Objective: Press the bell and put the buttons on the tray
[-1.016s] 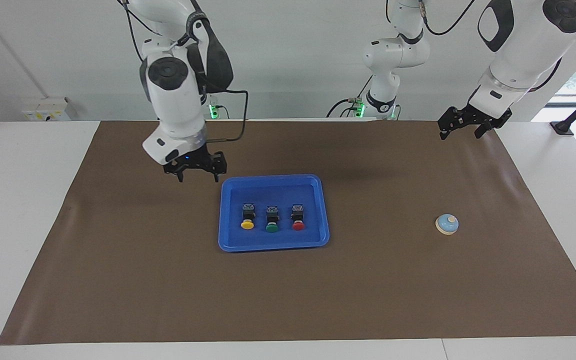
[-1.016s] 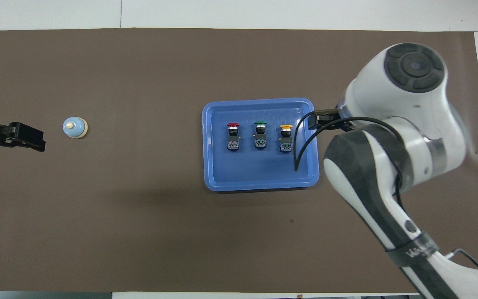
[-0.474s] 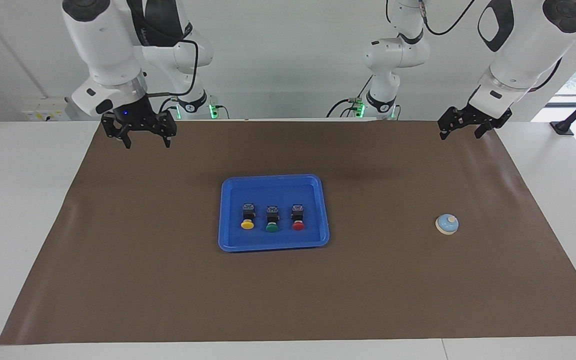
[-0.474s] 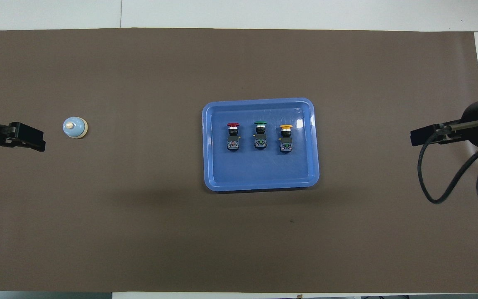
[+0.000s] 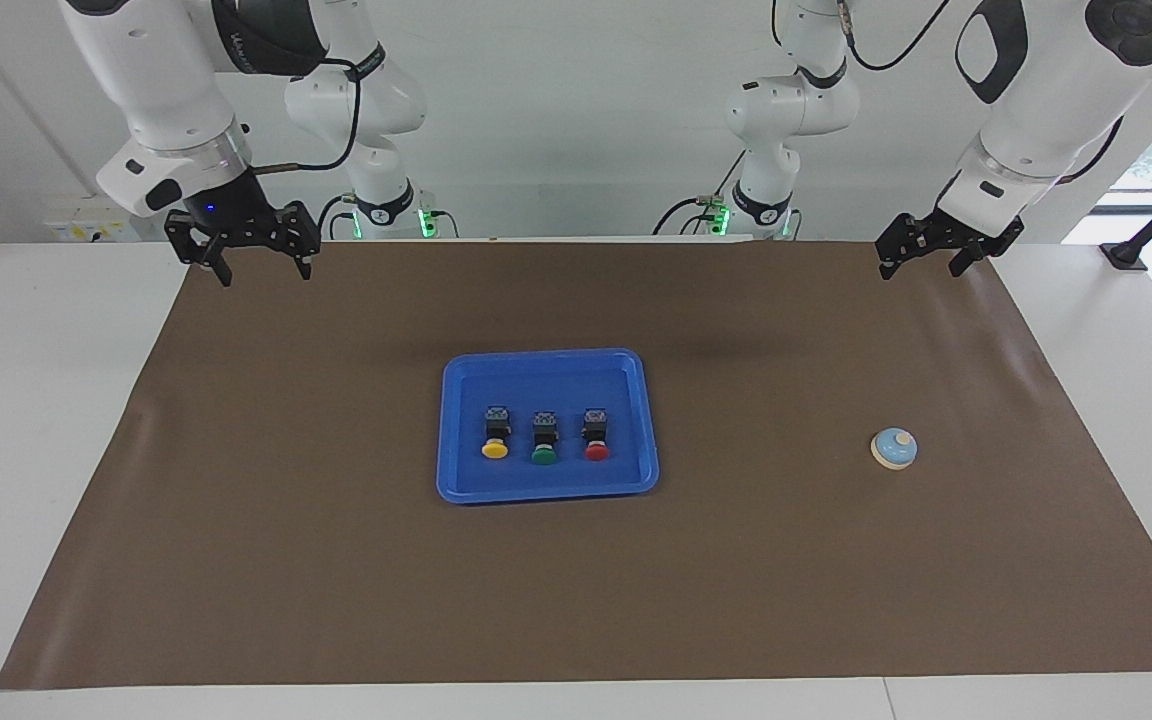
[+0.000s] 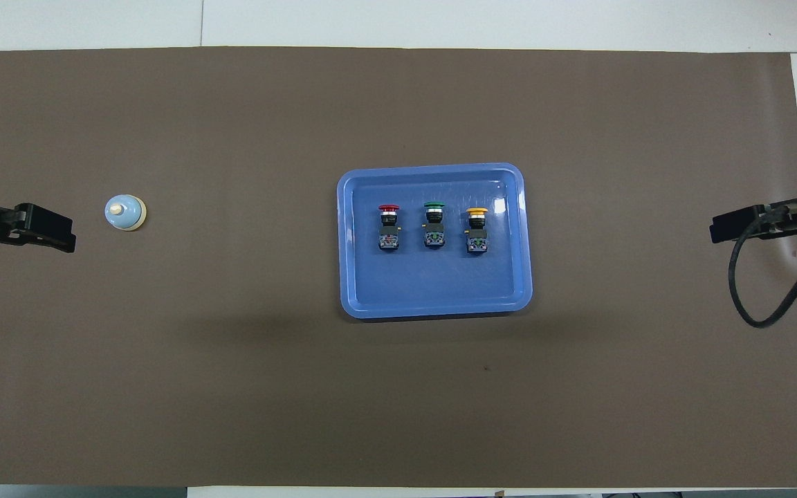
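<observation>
Three buttons lie in a row in the blue tray at the middle of the mat: yellow, green and red. The pale blue bell stands alone toward the left arm's end. My left gripper hangs open and empty over the mat's edge near that end, apart from the bell. Over the mat's edge at its own end, my right gripper is open and empty, well away from the tray.
A brown mat covers most of the white table. The right arm's black cable loops below its wrist. Nothing else stands on the mat.
My right gripper has drawn back from beside the tray, rising toward the mat's edge at its own end. The left arm, bell, tray and buttons have not moved.
</observation>
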You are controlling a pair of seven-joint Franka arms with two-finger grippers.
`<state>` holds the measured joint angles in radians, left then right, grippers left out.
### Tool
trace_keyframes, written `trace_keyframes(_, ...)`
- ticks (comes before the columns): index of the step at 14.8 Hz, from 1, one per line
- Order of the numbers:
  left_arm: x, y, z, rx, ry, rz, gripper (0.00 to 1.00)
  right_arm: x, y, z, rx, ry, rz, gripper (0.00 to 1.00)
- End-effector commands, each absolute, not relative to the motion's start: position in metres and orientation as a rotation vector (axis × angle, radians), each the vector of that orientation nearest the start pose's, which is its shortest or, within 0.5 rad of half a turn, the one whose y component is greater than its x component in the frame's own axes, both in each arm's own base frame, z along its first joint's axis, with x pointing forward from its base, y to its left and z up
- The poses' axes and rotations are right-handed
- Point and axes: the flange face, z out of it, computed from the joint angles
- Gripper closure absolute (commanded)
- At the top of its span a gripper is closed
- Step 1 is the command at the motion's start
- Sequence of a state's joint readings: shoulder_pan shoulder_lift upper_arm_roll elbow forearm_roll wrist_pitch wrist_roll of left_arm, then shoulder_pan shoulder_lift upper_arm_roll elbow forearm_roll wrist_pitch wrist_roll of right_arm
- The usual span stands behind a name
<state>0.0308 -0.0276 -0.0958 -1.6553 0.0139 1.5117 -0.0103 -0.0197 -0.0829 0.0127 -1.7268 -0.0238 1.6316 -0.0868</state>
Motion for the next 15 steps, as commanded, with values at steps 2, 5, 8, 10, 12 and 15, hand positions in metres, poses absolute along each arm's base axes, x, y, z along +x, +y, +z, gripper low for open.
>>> trace_keyframes(2,0.535,-0.032,0.598,-3.096,0.082,0.198,0.00,0.534,-0.011,0.609,-3.185,-0.243,0.032,0.00)
trace_keyframes(5,0.535,-0.032,0.598,-3.096,0.084,0.198,0.00,0.535,-0.006,0.613,-3.175,-0.251,0.037,0.00)
trace_keyframes(8,0.535,-0.032,0.598,-3.096,0.082,0.198,0.00,0.534,-0.004,0.608,-3.171,-0.248,0.054,0.00)
trace_keyframes(10,0.535,-0.032,0.598,-3.096,0.084,0.198,0.00,0.533,0.000,0.609,-3.154,-0.207,0.046,0.00)
trace_keyframes(12,0.535,-0.032,0.598,-3.096,0.084,0.198,0.00,0.532,-0.001,0.604,-3.151,-0.194,0.064,0.00)
trace_keyframes(15,0.535,-0.032,0.598,-3.096,0.084,0.198,0.00,0.532,0.002,0.604,-3.150,-0.202,0.060,0.00)
